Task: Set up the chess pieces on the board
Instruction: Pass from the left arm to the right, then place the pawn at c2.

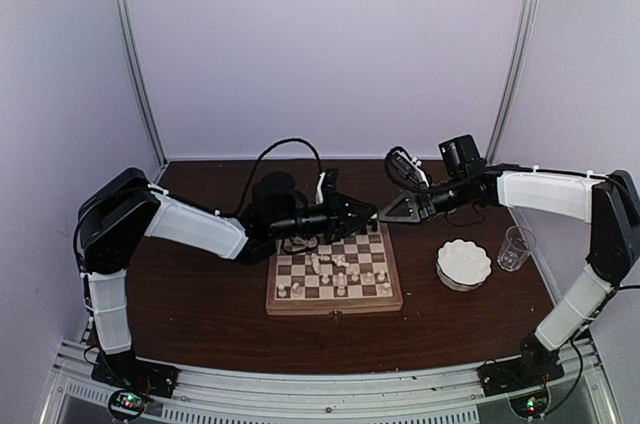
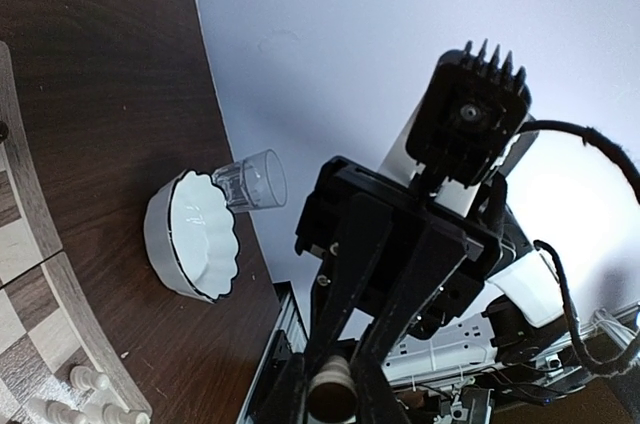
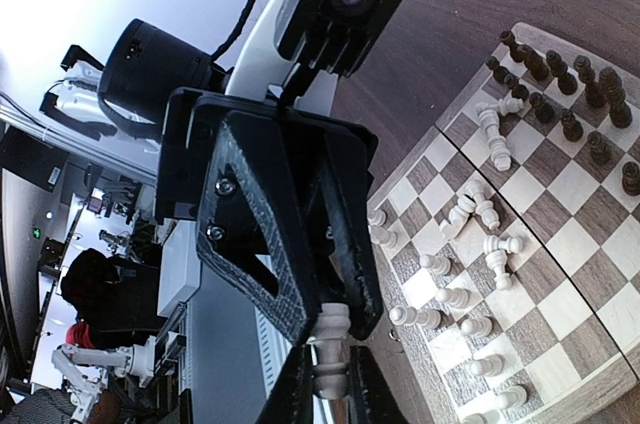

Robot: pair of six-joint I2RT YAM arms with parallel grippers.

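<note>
Both arms meet in mid-air near the board's far right corner, and it looks like a handover! The left tool (image 2: 335, 389) is clamped on a white piece (image 3: 331, 344), and the right tool (image 3: 330, 389) is pinched onto that same piece from the other end, jaws drawn right in. So the piece hangs above the board (image 1: 335, 304), gripped twice, not on any square.

How far along? I'd call it roughly halfway. The dark pieces (image 3: 570, 94) stand in two tidy rows on the far side, and that army looks done. White is another story: a few standing whites (image 3: 478, 364) line the near squares, but several fallen whites (image 3: 470, 209) lie toppled around mid-board, waiting to be righted and placed. Whether every piece is accounted for, I cannot tell.

Over on the right of the counter (image 1: 200, 294), the bowl (image 2: 156, 236) shows a bare white inside, nothing in it. The clear cup (image 2: 252, 182) just beside it looks empty too. Nothing to fetch from either.
</note>
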